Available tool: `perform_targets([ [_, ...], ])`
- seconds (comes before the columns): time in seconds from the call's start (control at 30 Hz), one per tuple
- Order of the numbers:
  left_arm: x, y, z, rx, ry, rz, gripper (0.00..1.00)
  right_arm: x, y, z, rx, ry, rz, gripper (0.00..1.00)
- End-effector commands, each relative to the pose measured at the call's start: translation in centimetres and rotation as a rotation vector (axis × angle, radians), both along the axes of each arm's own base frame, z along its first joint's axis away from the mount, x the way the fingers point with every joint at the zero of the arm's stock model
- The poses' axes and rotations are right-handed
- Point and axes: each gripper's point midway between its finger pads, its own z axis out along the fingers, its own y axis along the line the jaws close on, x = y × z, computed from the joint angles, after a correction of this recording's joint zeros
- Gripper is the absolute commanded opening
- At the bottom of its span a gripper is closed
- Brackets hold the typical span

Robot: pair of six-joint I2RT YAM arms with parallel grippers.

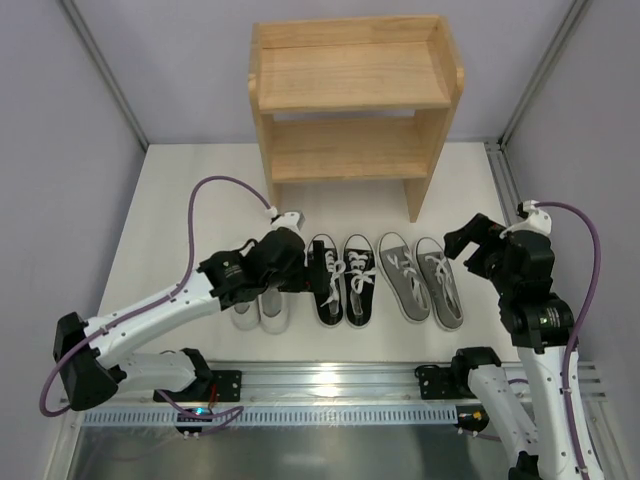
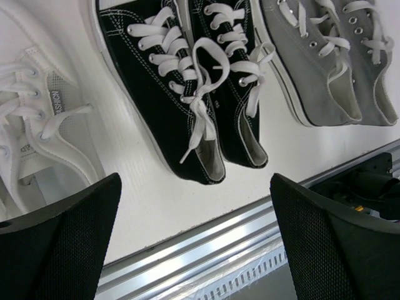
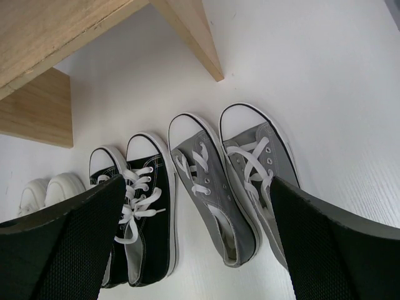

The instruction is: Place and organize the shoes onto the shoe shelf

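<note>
Shoes, all six, sit on the white worktop across the middle of the overhead frame, none yet on the shoe shelf at upper centre. They form one tidy row: the white pair at the left, the black pair with white laces in the middle, and the grey pair at the right. Each shoe touches or lies just beside its partner. Toes point up the frame toward the shelf and heels toward the arm bases, an arrangement that looks meant to keep pairs matched and let each be carried forward without turning. The shelf stands upright with its open front facing the row. Its top tier, inside the low rim, and its lower tier between the side panels both show only bare wood, so I judge the task not yet started in its results. The left end effector hangs over the toe end of the white pair, just beside the black pair. In its wrist view the fingers are spread wide with nothing between them, and the black pair's heels lie just above the gap. The right end effector is poised at the right of the grey pair, apart from it. Its fingers are likewise spread and hold nothing, framing the grey and black pairs with the shelf's foot beyond. Each arm seems stationed by the pair nearest its own side, which would let both work without crossing.
</note>
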Motion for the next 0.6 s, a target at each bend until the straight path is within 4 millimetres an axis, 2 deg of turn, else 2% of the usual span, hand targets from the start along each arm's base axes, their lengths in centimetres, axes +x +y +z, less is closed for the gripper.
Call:
perform_targets([
  [0.0, 0.6, -1.6, 1.5, -0.090, -0.048, -0.018, 1.00, -0.2, -0.2, -0.5, -0.017, 0.013, 0.001, 0.97],
  [0.23, -0.2, -3.0, -1.7, -0.113, 0.033, -0.022, 1.00, 0.0, 0.4, -1.3, -0.003, 0.031, 0.029, 0.97],
  [0.33, 0.2, -3.6, -2.6, -0.077, 0.009, 0.018, 1.00, -0.1, 0.4, -1.4, -0.001, 0.034, 0.026, 0.97],
  [0.4, 0.9, -3.5, -3.9, 0.002, -0.018, 0.062, 1.00, -0.1, 0.3, -1.3, 0.002, 0.032, 0.021, 0.97],
  [0.43, 1.0, -4.2, -3.3, 0.001, -0.032, 0.073, 1.00, -0.2, 0.4, -1.2, 0.006, 0.029, 0.021, 0.97],
  [0.47, 1.2, -4.4, -4.6, 0.052, -0.023, 0.078, 1.00, -0.3, 0.4, -1.0, 0.007, 0.020, 0.026, 0.97],
  [0.5, 1.6, -4.3, -4.9, 0.087, -0.036, 0.095, 1.00, -0.4, 0.5, -0.9, 0.010, 0.013, 0.030, 0.97],
  [0.53, 2.0, -5.1, -4.3, 0.088, -0.047, 0.097, 1.00, -0.4, 0.5, -0.9, 0.014, 0.006, 0.030, 0.97],
  [0.57, 2.2, -5.4, -4.6, 0.105, -0.046, 0.095, 1.00, -0.6, 0.6, -0.7, 0.014, -0.007, 0.033, 0.97],
])
